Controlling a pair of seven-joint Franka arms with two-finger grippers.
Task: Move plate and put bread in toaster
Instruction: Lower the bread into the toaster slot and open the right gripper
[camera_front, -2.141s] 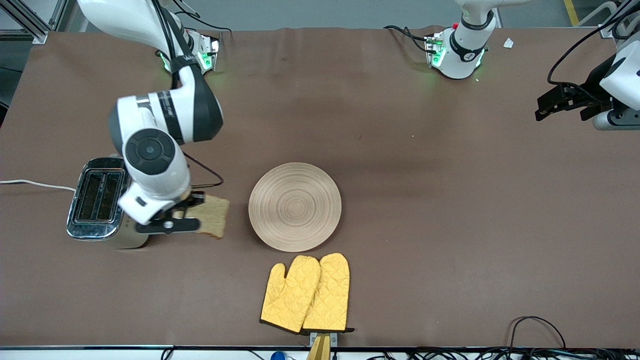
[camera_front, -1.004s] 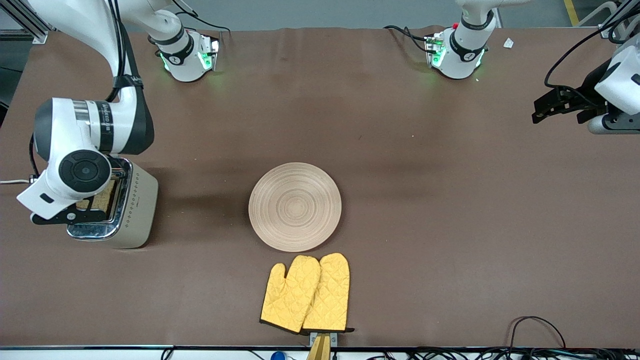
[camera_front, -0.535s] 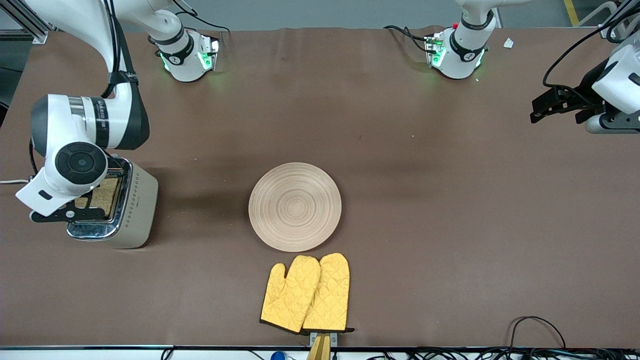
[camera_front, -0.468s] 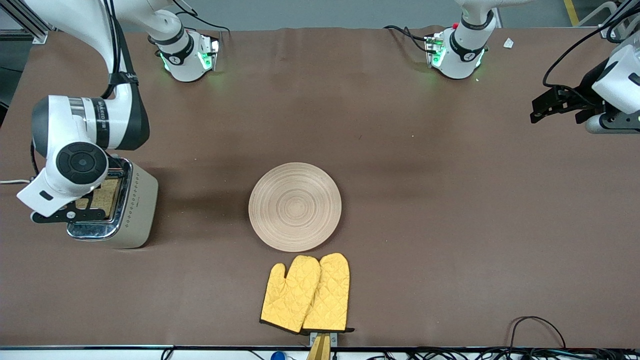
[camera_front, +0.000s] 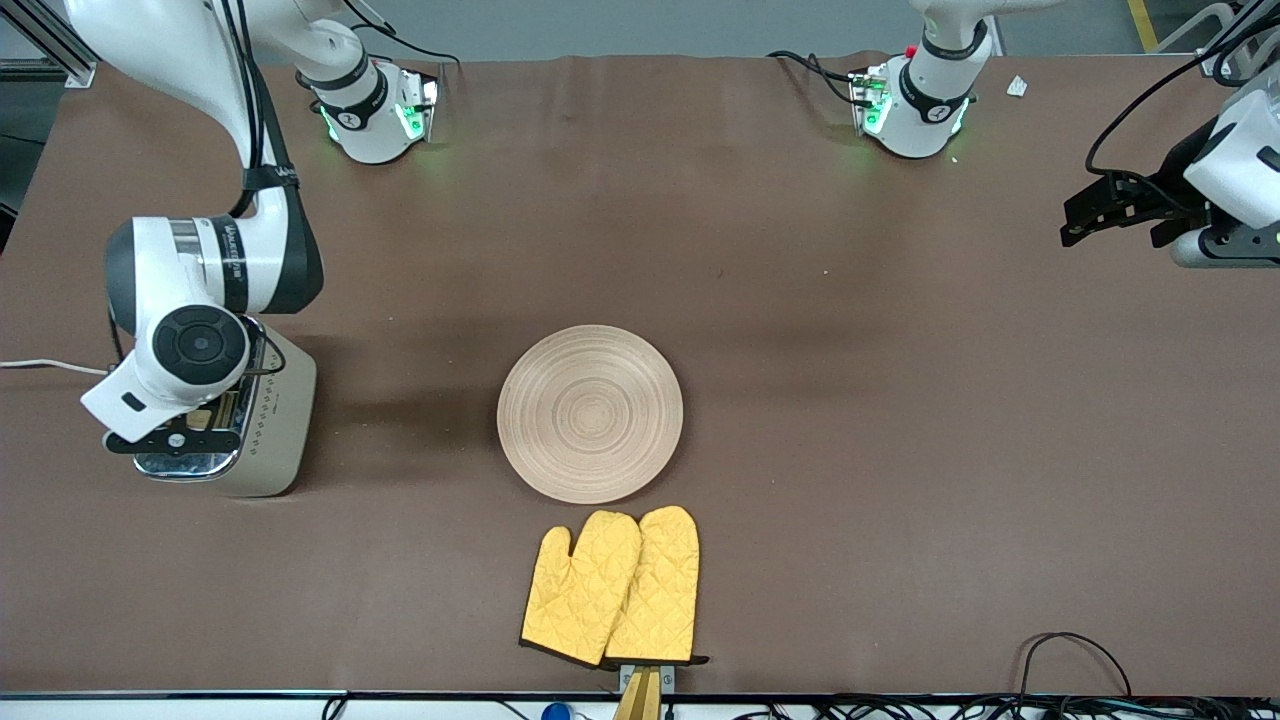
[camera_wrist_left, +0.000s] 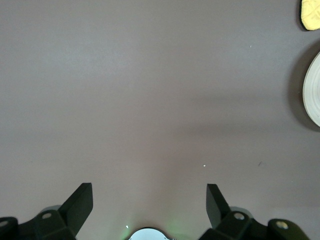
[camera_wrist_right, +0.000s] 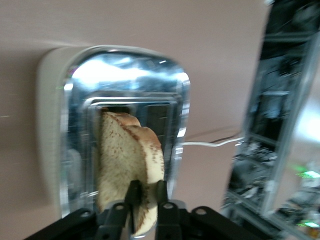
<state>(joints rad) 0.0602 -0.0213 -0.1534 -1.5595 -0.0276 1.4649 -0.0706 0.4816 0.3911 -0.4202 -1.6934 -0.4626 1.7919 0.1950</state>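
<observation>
The right gripper (camera_wrist_right: 146, 200), its arm bent down over the cream-beige chrome-topped toaster (camera_front: 262, 425) at the right arm's end of the desk (camera_front: 900, 450), pinches the brown speckled bread slice (camera_wrist_right: 127, 165) over a slot. It should be squared to the slot, then lowered straight. The pale grooved wooden plate (camera_front: 590, 413) lies mid-desk. The left gripper (camera_wrist_left: 149, 202) waits spread above bare desk.

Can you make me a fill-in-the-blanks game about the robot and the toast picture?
1. The right gripper is pinching the ____ over the toaster.
2. The yellow oven mitts lie nearer the front camera than the ____.
3. The left gripper waits with its fingers ____.

Missing words: bread; plate; open
</observation>
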